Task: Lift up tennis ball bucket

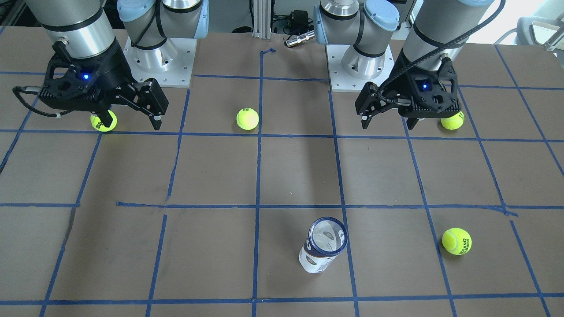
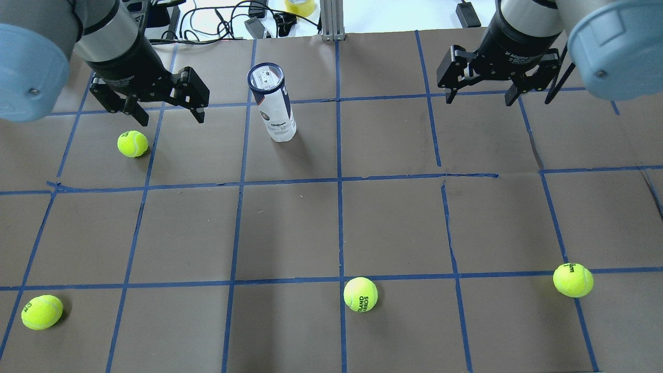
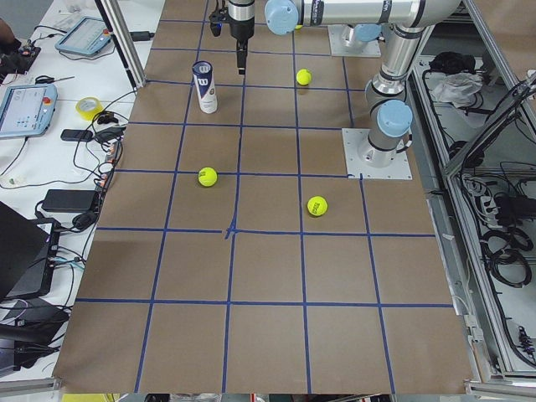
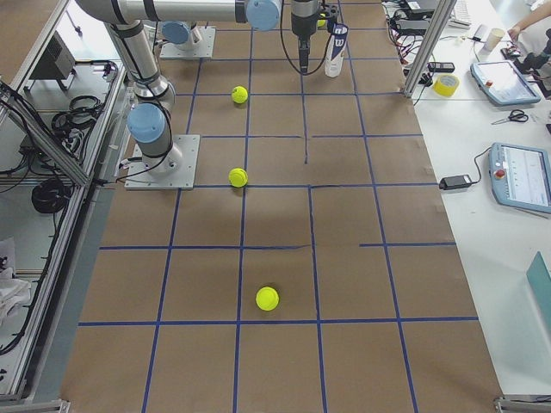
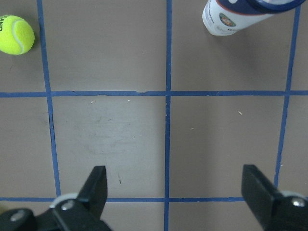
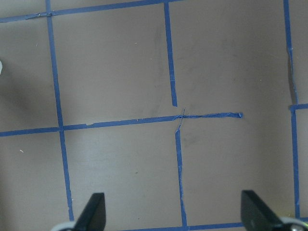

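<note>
The tennis ball bucket (image 2: 273, 103) stands upright on the table (image 2: 393, 223), dark blue rim up and free of both grippers. The left gripper (image 2: 164, 115) hovers near the bucket, fingers spread wide. The right gripper (image 2: 480, 99) hangs well apart from the bucket on its other side, fingers likewise spread.

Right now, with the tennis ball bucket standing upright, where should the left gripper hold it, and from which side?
Probably the labelled wall of the tennis ball bucket, about mid-height, jaws straddling it from the side. It stands upright, slim and round; its open top offers only a thin rim. The left gripper, open, is nearer.
</note>
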Tool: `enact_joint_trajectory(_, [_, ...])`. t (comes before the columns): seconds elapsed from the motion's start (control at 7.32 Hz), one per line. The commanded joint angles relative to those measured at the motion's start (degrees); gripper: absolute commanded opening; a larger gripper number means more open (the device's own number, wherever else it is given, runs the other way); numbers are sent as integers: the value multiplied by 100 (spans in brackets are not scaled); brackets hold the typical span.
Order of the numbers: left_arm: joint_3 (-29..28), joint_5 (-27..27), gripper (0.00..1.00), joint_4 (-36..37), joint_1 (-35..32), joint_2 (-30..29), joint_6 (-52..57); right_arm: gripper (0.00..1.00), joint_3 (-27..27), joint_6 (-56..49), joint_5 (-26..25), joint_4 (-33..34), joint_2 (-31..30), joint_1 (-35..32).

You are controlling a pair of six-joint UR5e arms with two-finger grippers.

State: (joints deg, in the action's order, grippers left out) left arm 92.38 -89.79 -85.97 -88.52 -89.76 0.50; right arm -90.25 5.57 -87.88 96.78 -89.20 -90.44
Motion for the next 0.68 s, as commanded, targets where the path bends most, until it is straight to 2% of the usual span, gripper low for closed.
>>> enact_joint_trajectory(0.0, [201, 67, 100, 45, 10, 99, 2, 100, 86, -3, 8, -1, 51, 52])
enact_joint_trajectory(0.27, [201, 85, 100, 45, 19, 90, 11, 100, 366, -56, -18, 8, 244, 87])
enact_joint_trajectory(0.41, [192, 85, 100, 45, 10, 64, 11, 100, 768, 14, 130, -70, 323, 27])
enact_joint_trajectory(0.55, [201, 59, 100, 37, 1, 81, 11, 100, 772, 6, 149, -228, 376, 17])
